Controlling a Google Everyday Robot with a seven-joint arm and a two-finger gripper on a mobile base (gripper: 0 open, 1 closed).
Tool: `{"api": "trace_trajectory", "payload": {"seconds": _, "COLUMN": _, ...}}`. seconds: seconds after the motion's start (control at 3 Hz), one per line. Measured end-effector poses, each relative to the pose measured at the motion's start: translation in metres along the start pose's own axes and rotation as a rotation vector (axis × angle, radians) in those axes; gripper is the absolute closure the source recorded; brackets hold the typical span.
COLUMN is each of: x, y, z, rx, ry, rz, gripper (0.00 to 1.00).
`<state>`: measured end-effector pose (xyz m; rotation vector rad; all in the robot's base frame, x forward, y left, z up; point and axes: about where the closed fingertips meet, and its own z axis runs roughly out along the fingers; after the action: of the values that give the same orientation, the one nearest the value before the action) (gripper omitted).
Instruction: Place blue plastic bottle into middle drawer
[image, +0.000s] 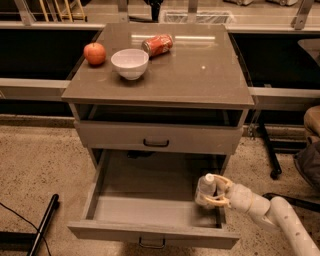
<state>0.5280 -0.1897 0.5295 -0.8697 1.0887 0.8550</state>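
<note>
The bottle (204, 190) is inside the open middle drawer (140, 209), at its right end, close beside the right wall. The gripper (211, 192) is there too, coming in from the right over that wall, and it is clenched on the bottle, with one pale finger curving over the near side of the body and the other behind it. So the bottle does not lie off to any side of the claw: it sits between the fingers, just left of the wrist. Its long axis is roughly upright, with the white cap on top and tipped a little to the right, toward the arm (272, 214). I cannot tell whether its base touches the drawer floor or hangs just above it.

The coming move, as I judge it, is a release, so what matters is that gap under the base and the closeness of the right wall. The drawer floor to the left is bare, and nothing I can see stands in the way.

Above, the upper drawer (157, 138) is closed. On the cabinet top (200, 75), well apart from the claw, are an apple (95, 53) at far left, a white bowl (130, 63) just right of it, and a red can (157, 45) lying on its side beyond the bowl.
</note>
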Motion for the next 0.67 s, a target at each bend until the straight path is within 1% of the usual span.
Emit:
{"api": "trace_trajectory", "payload": {"seconds": 0.33, "x": 0.011, "y": 0.001, "z": -0.004, "rx": 0.016, "ry": -0.012, "rz": 0.069, "gripper": 1.00}}
{"api": "trace_trajectory", "payload": {"seconds": 0.67, "x": 0.022, "y": 0.003, "z": -0.005, "rx": 0.025, "ry": 0.011, "rz": 0.130, "gripper": 1.00}}
